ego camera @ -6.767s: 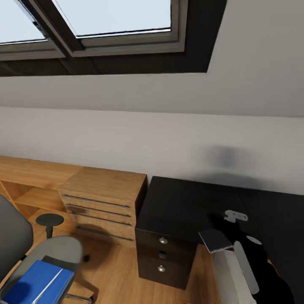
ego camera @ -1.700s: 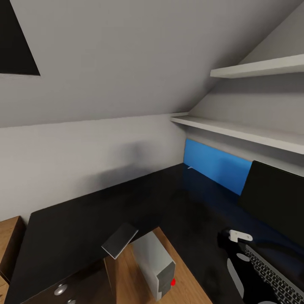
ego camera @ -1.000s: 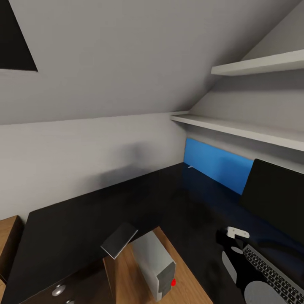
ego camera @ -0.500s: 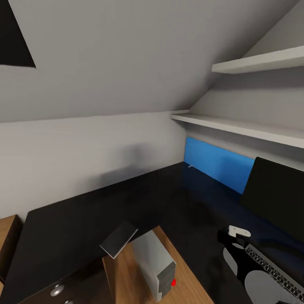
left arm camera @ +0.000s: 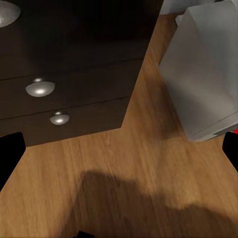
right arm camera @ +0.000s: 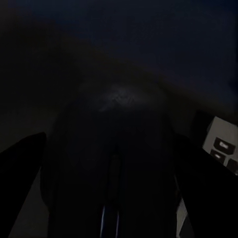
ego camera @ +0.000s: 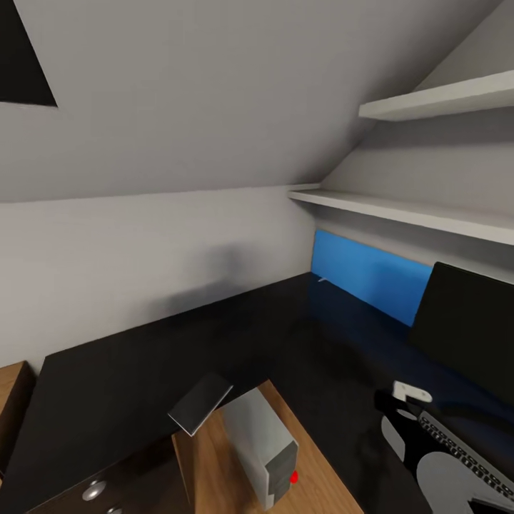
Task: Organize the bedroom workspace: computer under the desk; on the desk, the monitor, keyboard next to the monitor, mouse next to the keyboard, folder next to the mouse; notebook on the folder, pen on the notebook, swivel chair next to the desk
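Note:
The black-topped desk (ego camera: 143,371) wraps around the corner, with its blue back panel (ego camera: 364,275) behind. The monitor (ego camera: 467,328) stands on it at the right, and the keyboard (ego camera: 471,457) lies in front of it. The grey computer (ego camera: 268,446) stands on the floor under the desk and is seen closer as the computer (left arm camera: 203,74). A thin dark-grey rectangle, apparently the notebook (ego camera: 200,403), juts over the desk's inner edge. My right arm (ego camera: 414,442) reaches beside the keyboard. My right gripper (right arm camera: 111,168) is shut on the black mouse (right arm camera: 114,124). My left gripper (left arm camera: 119,148) hangs open over the floor.
Black desk drawers (left arm camera: 69,94) with round silver knobs sit beside the computer. Two white wall shelves (ego camera: 407,214) run above the monitor under the sloped ceiling. Wood floor (left arm camera: 124,198) lies between the drawers and the computer.
The head has turned right since the oldest frame, away from the chair, folder and wooden cabinet. In the last second my right arm has edged right along the keyboard.

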### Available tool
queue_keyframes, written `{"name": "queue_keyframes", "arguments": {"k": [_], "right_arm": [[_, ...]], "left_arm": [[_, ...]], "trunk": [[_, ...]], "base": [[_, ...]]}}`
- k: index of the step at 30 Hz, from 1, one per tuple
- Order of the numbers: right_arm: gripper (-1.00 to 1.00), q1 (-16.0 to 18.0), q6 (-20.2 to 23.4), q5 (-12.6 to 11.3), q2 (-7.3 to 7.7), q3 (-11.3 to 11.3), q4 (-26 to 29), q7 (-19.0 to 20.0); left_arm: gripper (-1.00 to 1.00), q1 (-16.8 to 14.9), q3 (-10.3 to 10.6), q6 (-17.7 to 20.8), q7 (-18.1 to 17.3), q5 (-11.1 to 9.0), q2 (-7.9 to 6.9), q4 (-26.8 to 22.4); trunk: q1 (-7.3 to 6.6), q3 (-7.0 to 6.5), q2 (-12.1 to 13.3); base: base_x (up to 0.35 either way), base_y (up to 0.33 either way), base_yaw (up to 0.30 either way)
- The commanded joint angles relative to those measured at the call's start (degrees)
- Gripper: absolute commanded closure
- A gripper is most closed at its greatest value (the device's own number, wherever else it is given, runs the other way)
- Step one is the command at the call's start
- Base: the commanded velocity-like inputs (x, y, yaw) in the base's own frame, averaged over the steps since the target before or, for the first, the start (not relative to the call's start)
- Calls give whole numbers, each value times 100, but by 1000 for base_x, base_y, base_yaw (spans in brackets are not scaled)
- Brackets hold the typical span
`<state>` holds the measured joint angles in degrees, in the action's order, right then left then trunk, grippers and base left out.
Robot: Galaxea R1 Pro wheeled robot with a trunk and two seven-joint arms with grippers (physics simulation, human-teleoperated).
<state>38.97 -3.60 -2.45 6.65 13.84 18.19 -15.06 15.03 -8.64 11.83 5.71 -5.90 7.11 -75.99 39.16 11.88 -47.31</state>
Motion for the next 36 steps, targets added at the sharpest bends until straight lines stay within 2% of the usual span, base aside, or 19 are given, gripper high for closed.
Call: {"name": "queue_keyframes", "arguments": {"k": [1,3,7,18,36], "right_arm": [[100,5,-42,-30,-3,104,-7,-3],[100,5,-55,-34,-4,314,-8,-5],[100,4,-59,-36,-14,413,4,-8],[100,5,-71,-35,-44,432,213,1],[100,4,-45,-35,-49,426,214,23]], "left_arm": [[-100,0,0,30,21,-59,2,-12],[-100,0,0,30,19,-60,1,-12],[-100,0,2,30,20,-56,2,-12],[-100,0,3,30,18,-55,1,-12],[-100,0,3,30,18,-54,1,-12]], "trunk": [[24,25,-48],[68,61,-128],[156,133,-288],[397,331,-730],[793,654,-1452]], "base": [[0,0,0],[0,0,0],[0,0,0],[0,0,0],[0,0,0]]}}
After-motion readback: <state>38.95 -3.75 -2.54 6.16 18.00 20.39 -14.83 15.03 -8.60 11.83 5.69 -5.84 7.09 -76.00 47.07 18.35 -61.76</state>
